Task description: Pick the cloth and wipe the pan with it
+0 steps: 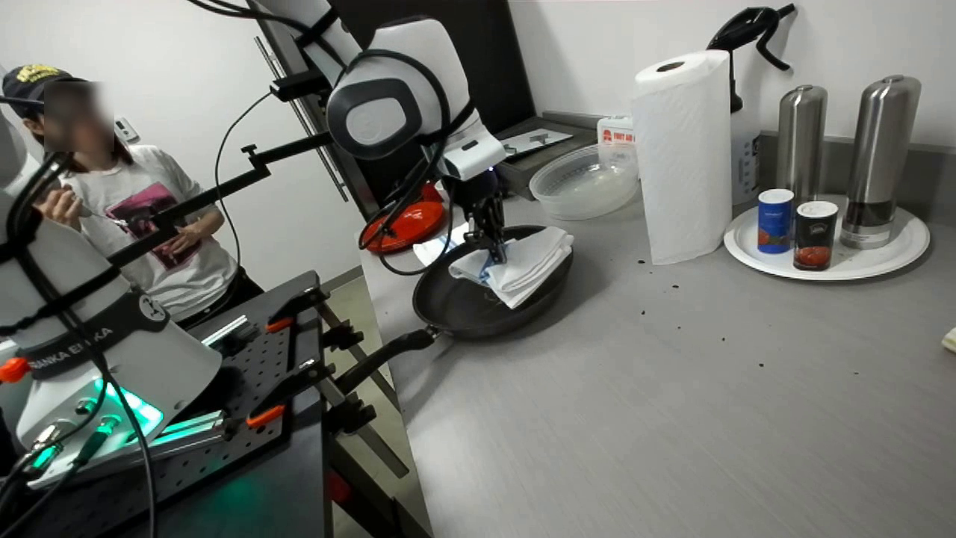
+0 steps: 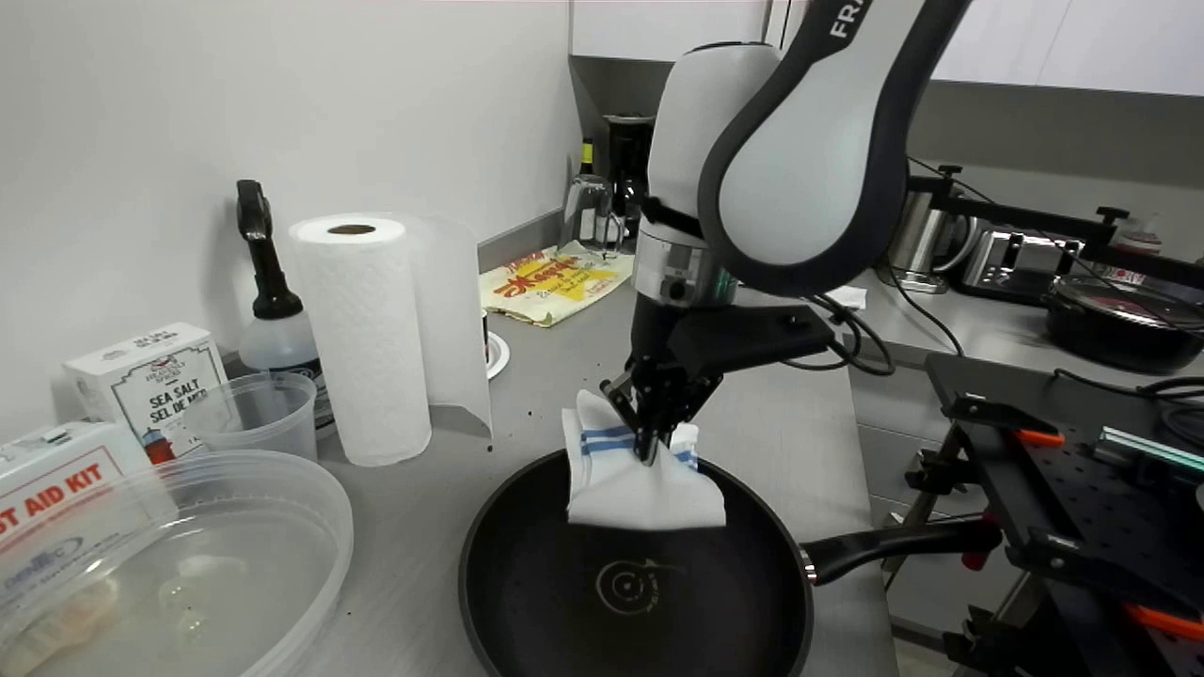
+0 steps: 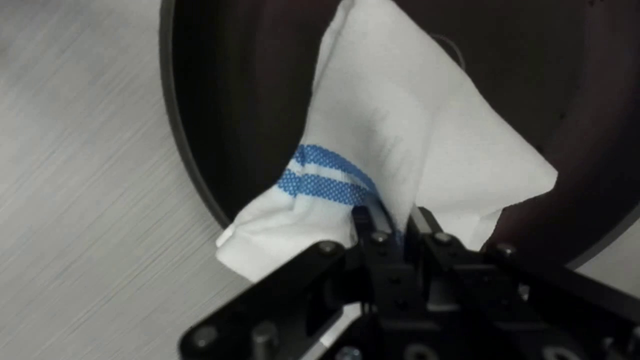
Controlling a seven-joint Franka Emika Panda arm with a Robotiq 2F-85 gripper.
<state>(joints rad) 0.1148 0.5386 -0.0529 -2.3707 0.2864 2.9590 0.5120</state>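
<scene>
Cloth (image 3: 395, 125): one, white, folded, blue-striped. Hanging over the pan; its wide flap is spreading inward, its striped end is crossing the rim (image 3: 166, 65) in the wrist view. Contact with the pan floor: cannot tell.

Fingers (image 3: 382, 257): one pair, drawn tightly together, pinching a bunched fold of cloth.

Pan (image 2: 531, 583): one, round, black, sitting on the worktop (image 1: 642, 418); handle (image 2: 903, 547) pointing past the worktop's edge.

Governing relation: fingers are standing off-centre, over the pan's far part in an exterior view; the bare middle, bearing a printed mark (image 2: 632, 585), is lying camera-ward there, up the wrist view.

Probable requirement: pressing down, then sweeping toward that middle; the striped end may be catching the rim otherwise.
</scene>
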